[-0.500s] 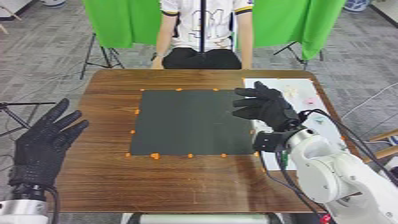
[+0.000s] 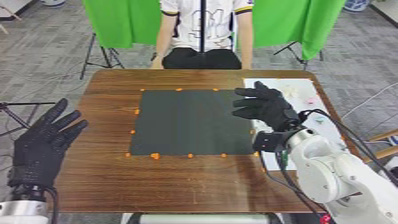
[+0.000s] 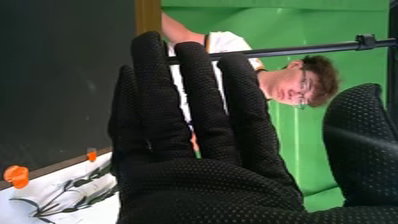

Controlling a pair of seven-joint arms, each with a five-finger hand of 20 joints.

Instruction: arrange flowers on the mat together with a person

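Note:
In the head view my right hand [image 2: 263, 106] is over the dark mat's [image 2: 182, 122] right edge and the inner side of a white sheet [image 2: 306, 102], which bears small pale, pink and green flower-like items. Its fingers are extended and hold nothing. My left hand [image 2: 43, 145] is at the table's left edge, fingers spread, apart from the mat. In the right wrist view my right hand [image 3: 209, 185] has straight fingers and the thumb apart; the dark mat [image 3: 53, 75] and the white sheet [image 3: 27, 200] with line-like stems lie beyond it.
Orange marks [image 2: 155, 156] surround the mat on the brown table [image 2: 178, 185]. Across the table a person sits with hands off the items. A black stand [image 2: 107, 60] is on the floor behind, and cables run along my right arm.

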